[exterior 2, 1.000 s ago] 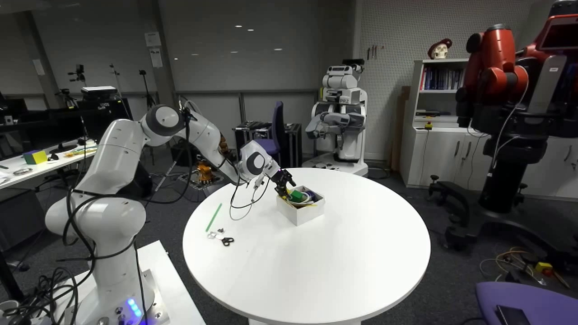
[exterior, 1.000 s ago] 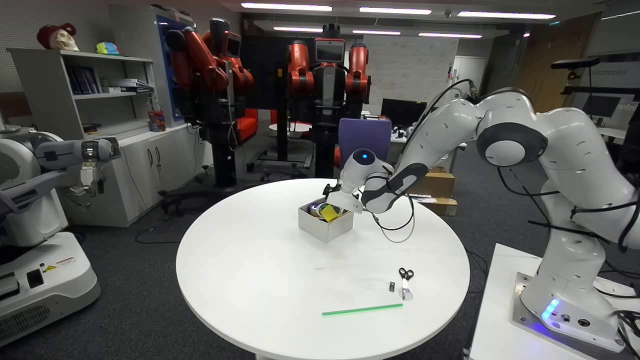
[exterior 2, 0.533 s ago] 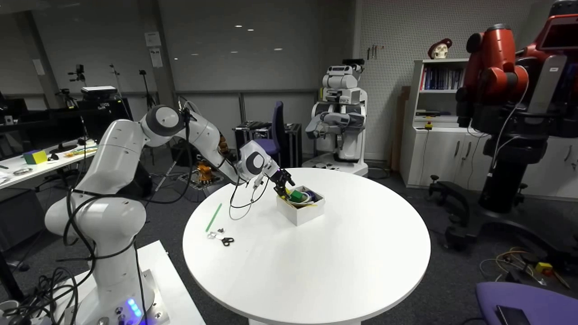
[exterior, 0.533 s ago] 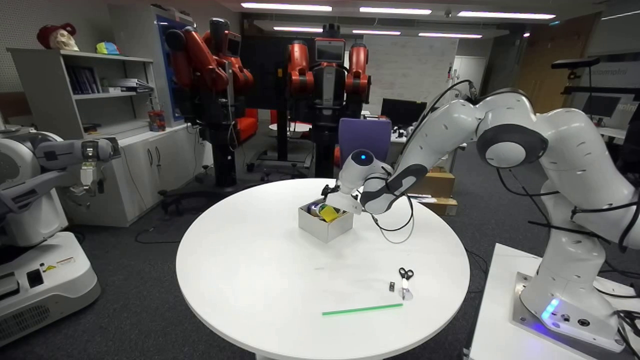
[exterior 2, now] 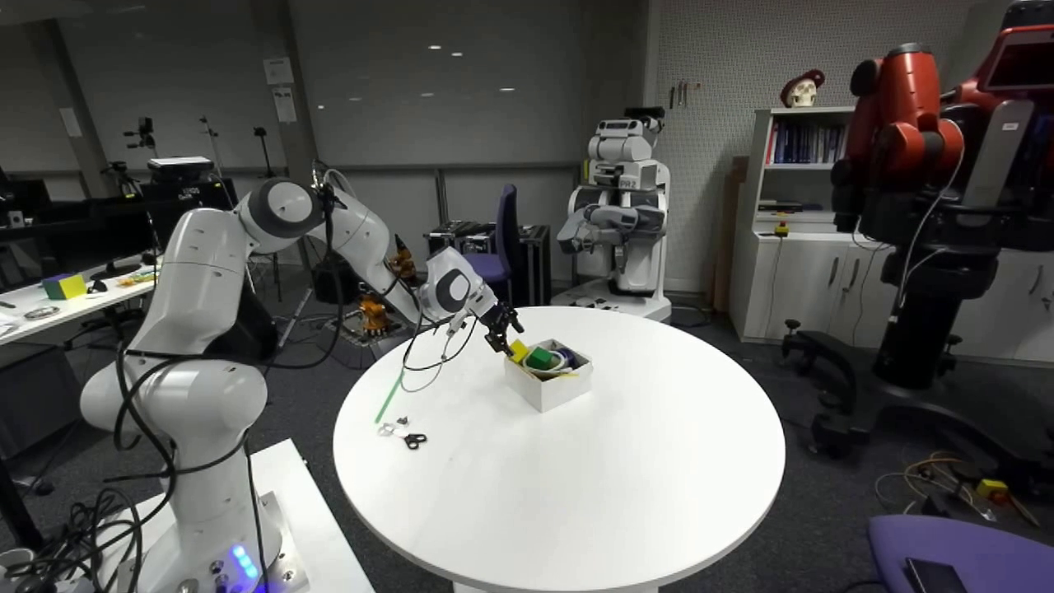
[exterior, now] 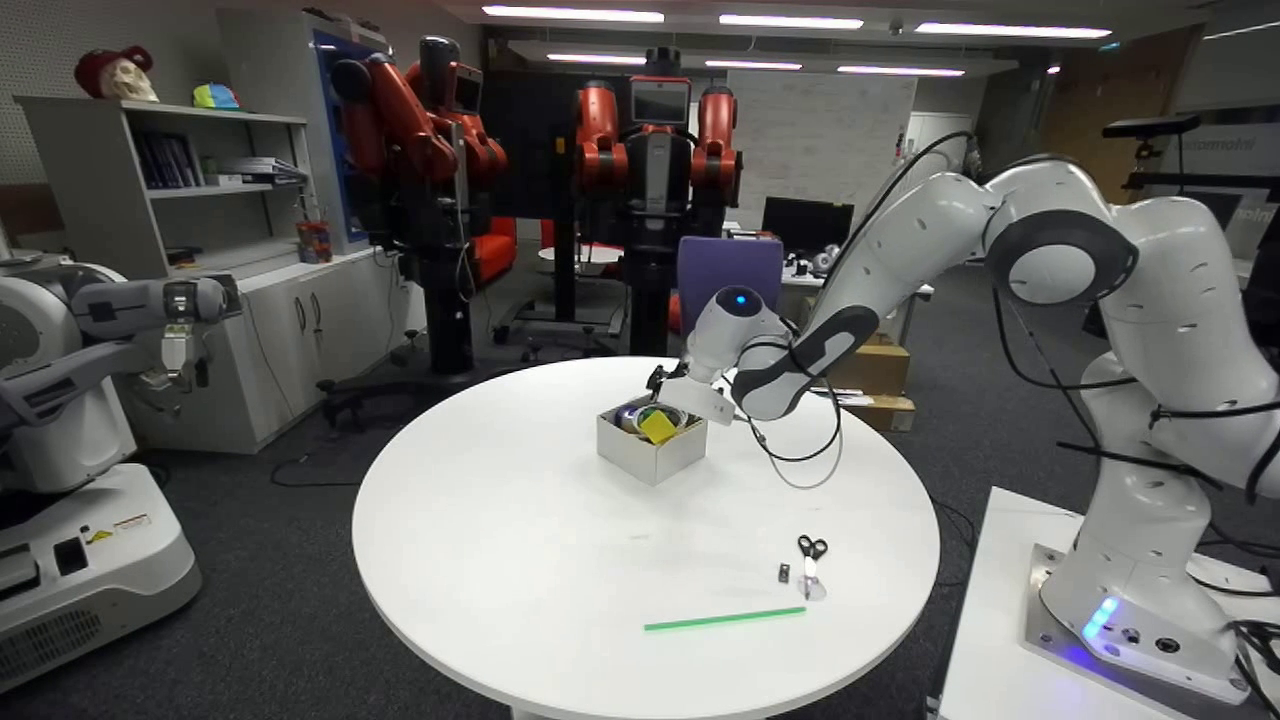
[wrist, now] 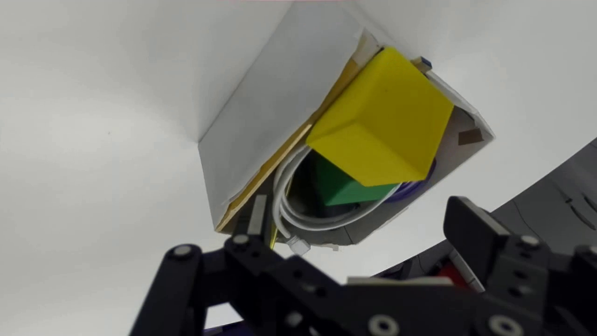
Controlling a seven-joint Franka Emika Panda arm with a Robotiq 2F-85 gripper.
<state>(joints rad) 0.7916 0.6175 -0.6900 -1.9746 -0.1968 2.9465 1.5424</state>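
Jaws parted wide, nothing held. Your black two-fingered gripper hangs tilted above the round white table, close to the rim of the open-topped white cardboard box. Box looks light; a knock would probably shift it, so you'd do well to lift the fingertips clear of the rim before any sideways move.

Bright yellow flat-sided block: inside the box, at one end, tilted, poking above the rim. Nearest thing to your fingers; whether they touch, you can't tell from these views. Flat faces should take a firm hold. Best turn the wrist square to two opposite sides, get the block midway, then close slowly. A one-sided push would likely tip or slide it.

Dark green angular block, partly hidden by the yellow one in the wrist view. Leave your fingers shallow there, or you may wedge against it.

Coiled white cable curves around the green block's visible side; a fingertip through a loop could drag everything. Pale plug on its end, near one finger in the wrist view: a snag point.
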